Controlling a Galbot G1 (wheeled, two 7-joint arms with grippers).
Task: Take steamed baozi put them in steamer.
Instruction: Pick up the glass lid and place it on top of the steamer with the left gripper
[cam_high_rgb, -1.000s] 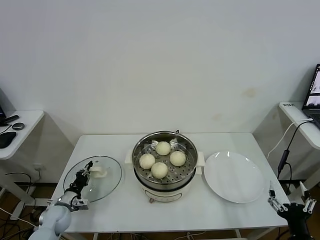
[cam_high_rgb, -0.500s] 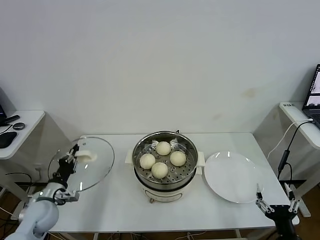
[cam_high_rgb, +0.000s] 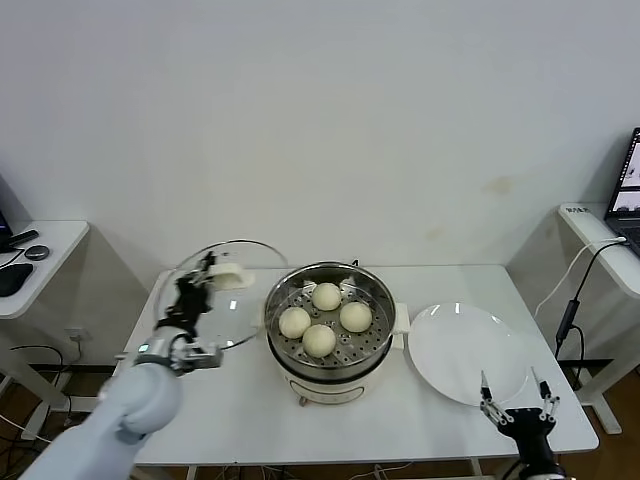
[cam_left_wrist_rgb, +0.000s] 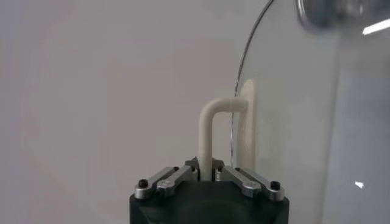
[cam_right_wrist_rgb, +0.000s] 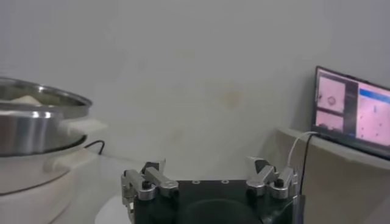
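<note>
Several cream-white baozi lie on the perforated tray inside the shiny steamer at the table's middle. My left gripper is shut on the white handle of the round glass lid. It holds the lid tilted in the air just left of the steamer's rim. In the left wrist view the handle runs up from between the jaws of the left gripper, with the lid beside it. My right gripper stands open and empty at the table's front right, below the plate.
A flat white plate lies right of the steamer. A side desk stands at the left. Another desk with a laptop stands at the right, and a cable hangs from it. The right wrist view shows the steamer close by at the left edge.
My left arm has lifted the glass lid off the table at the left and carried it up and right, to beside the steamer. The right gripper has shifted left along the front edge, still open.
</note>
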